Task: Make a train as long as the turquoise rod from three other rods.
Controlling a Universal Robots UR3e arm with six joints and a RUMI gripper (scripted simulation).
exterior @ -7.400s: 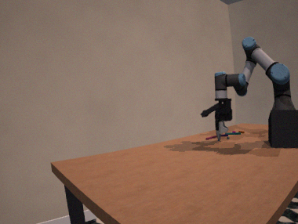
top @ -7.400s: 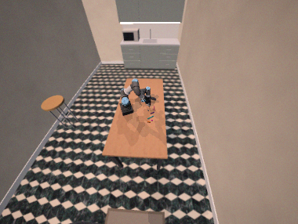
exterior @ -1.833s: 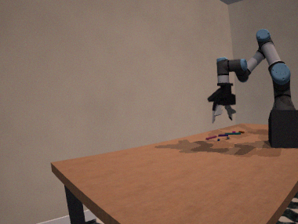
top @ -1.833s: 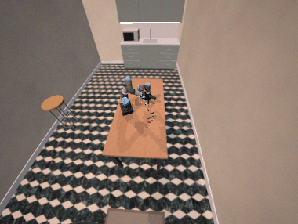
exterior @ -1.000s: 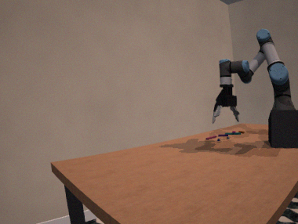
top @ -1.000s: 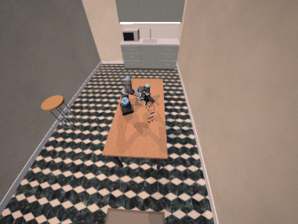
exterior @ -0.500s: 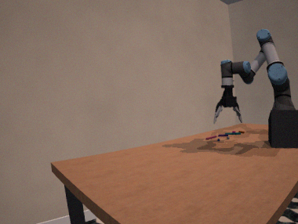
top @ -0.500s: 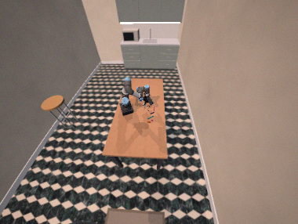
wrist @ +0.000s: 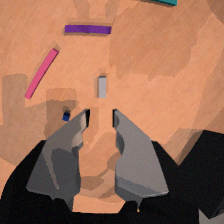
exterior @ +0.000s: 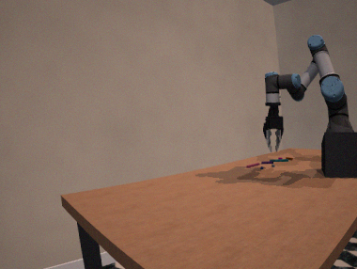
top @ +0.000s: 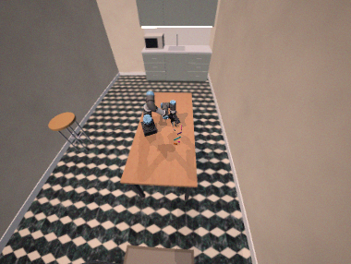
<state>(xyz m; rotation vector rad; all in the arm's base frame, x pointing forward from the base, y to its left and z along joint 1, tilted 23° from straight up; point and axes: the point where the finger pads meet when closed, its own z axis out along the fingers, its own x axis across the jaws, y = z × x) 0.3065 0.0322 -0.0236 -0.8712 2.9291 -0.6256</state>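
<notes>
My gripper (wrist: 101, 110) hangs well above the table, also seen in the exterior view (exterior: 272, 146). Its fingers are drawn in to a narrow gap with nothing between them. In the wrist view a short grey rod (wrist: 102, 86) lies flat on the table just ahead of the fingertips, lined up with the gap. A tiny blue rod (wrist: 66, 116) lies by the left finger. A pink rod (wrist: 41, 73) lies slanted at the left, a purple rod (wrist: 87, 29) further ahead, and the turquoise rod's end (wrist: 160, 2) shows at the top edge.
The rods lie scattered near the table's far right side (top: 177, 134), close to the arm's black base (exterior: 339, 152). A stool (top: 62, 121) stands on the floor left of the table.
</notes>
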